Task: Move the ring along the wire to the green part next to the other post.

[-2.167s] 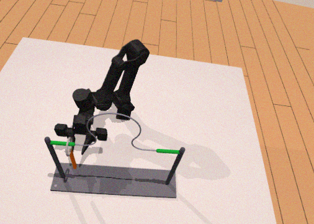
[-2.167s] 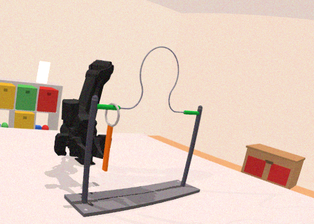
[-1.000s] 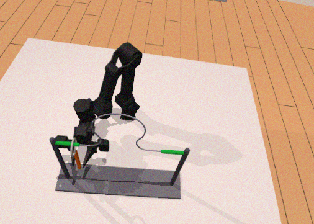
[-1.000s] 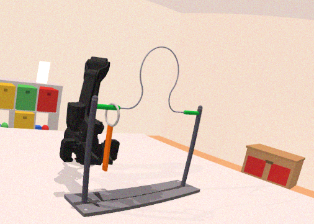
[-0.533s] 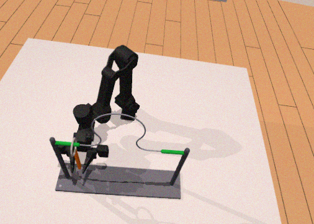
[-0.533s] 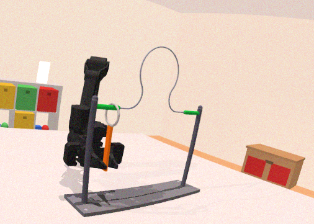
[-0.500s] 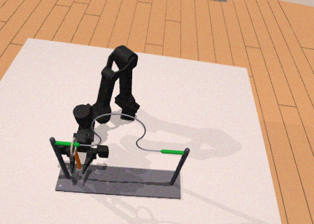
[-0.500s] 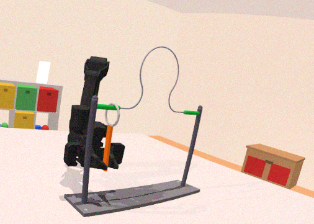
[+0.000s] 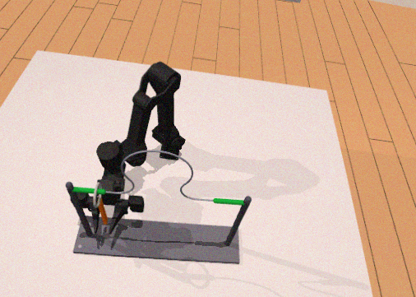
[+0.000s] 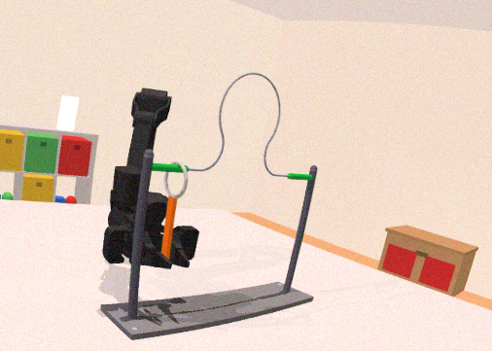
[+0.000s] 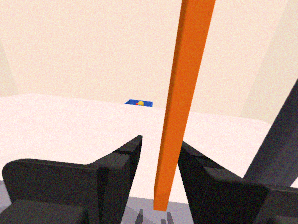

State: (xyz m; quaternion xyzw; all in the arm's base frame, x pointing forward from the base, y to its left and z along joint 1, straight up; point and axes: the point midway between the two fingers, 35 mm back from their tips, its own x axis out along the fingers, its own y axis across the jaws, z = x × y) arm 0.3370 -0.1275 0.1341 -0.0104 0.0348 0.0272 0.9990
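The pale ring (image 9: 94, 198) (image 10: 186, 183) hangs around the left green part (image 9: 84, 190) (image 10: 159, 167), near its inner end. Its orange handle (image 9: 103, 212) (image 10: 169, 225) (image 11: 187, 75) points down, slightly tilted. My gripper (image 9: 104, 231) (image 10: 179, 263) (image 11: 159, 141) is partly open below the wire, with its fingers around the lower handle. In the wrist view the handle is nearer the right finger, with a gap to the left finger; contact on the right cannot be told. The thin grey wire (image 9: 154, 151) (image 10: 253, 74) arches to the right green part (image 9: 229, 201) (image 10: 299, 176).
The left post (image 9: 80, 212) (image 10: 140, 234) (image 11: 280, 145) stands close beside the gripper. The right post (image 9: 238, 223) (image 10: 301, 229) stands at the other end of the grey base (image 9: 164, 253) (image 10: 243, 304). The arm reaches in from behind the wire.
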